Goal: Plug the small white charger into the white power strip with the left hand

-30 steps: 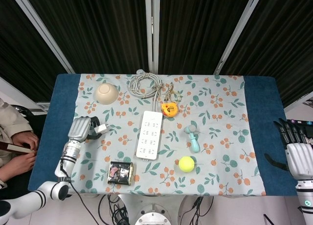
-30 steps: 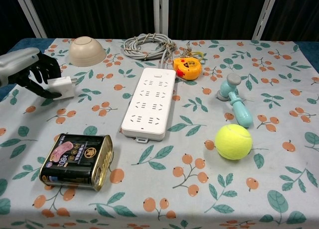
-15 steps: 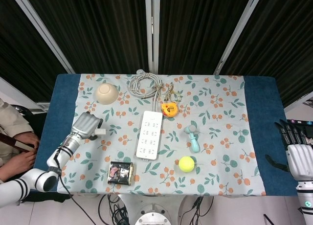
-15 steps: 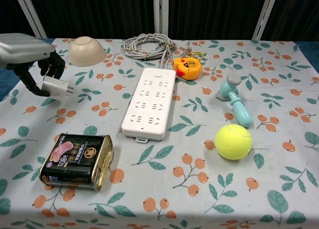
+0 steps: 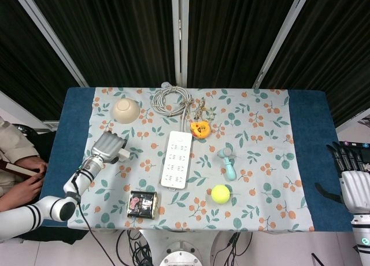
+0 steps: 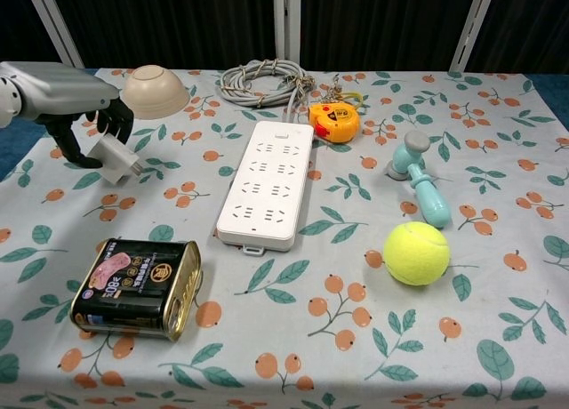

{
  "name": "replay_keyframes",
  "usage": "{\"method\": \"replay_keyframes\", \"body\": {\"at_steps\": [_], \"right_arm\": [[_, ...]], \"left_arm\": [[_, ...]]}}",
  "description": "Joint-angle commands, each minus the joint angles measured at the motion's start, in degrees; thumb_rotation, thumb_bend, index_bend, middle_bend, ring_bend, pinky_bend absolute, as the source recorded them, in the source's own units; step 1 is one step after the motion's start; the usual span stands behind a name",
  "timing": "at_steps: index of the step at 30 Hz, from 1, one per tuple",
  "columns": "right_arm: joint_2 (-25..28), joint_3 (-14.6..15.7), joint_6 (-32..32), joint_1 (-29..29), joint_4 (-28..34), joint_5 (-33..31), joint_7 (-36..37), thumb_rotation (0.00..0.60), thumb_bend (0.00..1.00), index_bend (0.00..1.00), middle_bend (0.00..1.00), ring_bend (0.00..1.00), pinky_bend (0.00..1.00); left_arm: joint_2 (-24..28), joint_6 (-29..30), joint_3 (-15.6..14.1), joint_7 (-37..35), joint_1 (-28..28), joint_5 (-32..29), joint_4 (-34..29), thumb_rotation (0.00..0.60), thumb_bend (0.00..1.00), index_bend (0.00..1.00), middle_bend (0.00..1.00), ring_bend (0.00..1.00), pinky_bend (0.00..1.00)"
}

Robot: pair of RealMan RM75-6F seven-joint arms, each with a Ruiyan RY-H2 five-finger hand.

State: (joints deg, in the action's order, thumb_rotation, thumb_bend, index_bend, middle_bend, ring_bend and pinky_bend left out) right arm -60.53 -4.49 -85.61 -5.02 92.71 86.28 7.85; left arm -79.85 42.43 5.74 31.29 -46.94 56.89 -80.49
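Note:
My left hand (image 6: 76,98) holds the small white charger (image 6: 116,157) in its fingertips, above the cloth at the left. In the head view the left hand (image 5: 108,147) and the charger (image 5: 123,154) hang left of the white power strip (image 5: 176,159). The power strip (image 6: 268,181) lies lengthwise in the middle of the table, its sockets empty, well to the right of the charger. My right hand (image 5: 352,181) hangs off the table's right edge, fingers spread and holding nothing.
A beige bowl (image 6: 155,91) stands upside down behind my left hand. A black tin (image 6: 137,287) lies in front of it. The coiled grey cable (image 6: 265,79), yellow tape measure (image 6: 333,120), teal handled tool (image 6: 418,185) and tennis ball (image 6: 416,252) lie further right. A person sits at the left edge.
My left hand has kept the charger about where it was, tilting its prongs downward. The right hand has not moved.

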Motion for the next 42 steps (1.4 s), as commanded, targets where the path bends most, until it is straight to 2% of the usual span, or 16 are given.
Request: {"method": "replay_keyframes", "body": {"at_steps": [1, 9, 15, 19, 22, 25, 29, 32, 42], "right_arm": [[0.04, -0.04, -0.06, 0.05, 0.03, -0.02, -0.03, 0.600, 0.13, 0.00, 0.00, 0.00, 0.00], [0.08, -0.16, -0.03, 0.06, 0.12, -0.06, -0.05, 0.600, 0.13, 0.00, 0.01, 0.00, 0.00], [0.10, -0.31, -0.03, -0.03, 0.28, 0.00, -0.22, 0.600, 0.13, 0.00, 0.02, 0.00, 0.00], [0.05, -0.39, -0.03, -0.06, 0.23, 0.00, -0.13, 0.600, 0.13, 0.00, 0.02, 0.00, 0.00], [0.03, -0.42, -0.07, -0.08, 0.16, 0.07, -0.05, 0.600, 0.13, 0.00, 0.02, 0.00, 0.00], [0.07, -0.48, -0.15, -0.08, 0.05, 0.14, 0.01, 0.600, 0.13, 0.00, 0.02, 0.00, 0.00], [0.11, -0.51, 0.06, -0.22, -0.02, 0.20, 0.20, 0.600, 0.13, 0.00, 0.02, 0.00, 0.00], [0.05, -0.42, 0.32, -0.37, -0.10, 0.35, 0.22, 0.600, 0.13, 0.00, 0.02, 0.00, 0.00], [0.12, -0.41, 0.37, -0.46, 0.36, 0.45, -0.20, 0.600, 0.13, 0.00, 0.02, 0.00, 0.00]], "left_arm": [[-0.23, 0.46, -0.43, 0.28, -0.28, -0.49, -0.33, 0.600, 0.35, 0.41, 0.44, 0.33, 0.32], [-0.34, 2.47, -1.90, 1.22, -0.29, -0.40, -1.96, 0.600, 0.35, 0.40, 0.43, 0.33, 0.32], [-0.15, 4.51, -2.40, 1.36, 0.16, -0.58, -3.44, 0.600, 0.29, 0.28, 0.34, 0.27, 0.31], [-0.06, 6.38, -2.62, -0.17, 1.30, 0.15, -4.71, 0.600, 0.25, 0.25, 0.30, 0.23, 0.30], [-0.87, 9.35, -1.98, -4.95, 3.35, 2.51, -4.75, 0.600, 0.22, 0.24, 0.30, 0.23, 0.29], [-3.09, 12.96, -0.89, -13.59, 6.25, 5.91, -2.93, 0.600, 0.19, 0.26, 0.30, 0.23, 0.30], [-6.32, 15.39, -0.15, -24.43, 9.38, 8.72, 1.06, 0.600, 0.19, 0.31, 0.32, 0.23, 0.30], [-8.90, 17.49, 0.12, -29.51, 11.04, 10.68, 4.57, 0.600, 0.21, 0.35, 0.34, 0.23, 0.30], [-13.19, 17.13, -0.09, -34.90, 12.35, 13.79, 11.49, 0.600, 0.23, 0.36, 0.36, 0.23, 0.30]]}}
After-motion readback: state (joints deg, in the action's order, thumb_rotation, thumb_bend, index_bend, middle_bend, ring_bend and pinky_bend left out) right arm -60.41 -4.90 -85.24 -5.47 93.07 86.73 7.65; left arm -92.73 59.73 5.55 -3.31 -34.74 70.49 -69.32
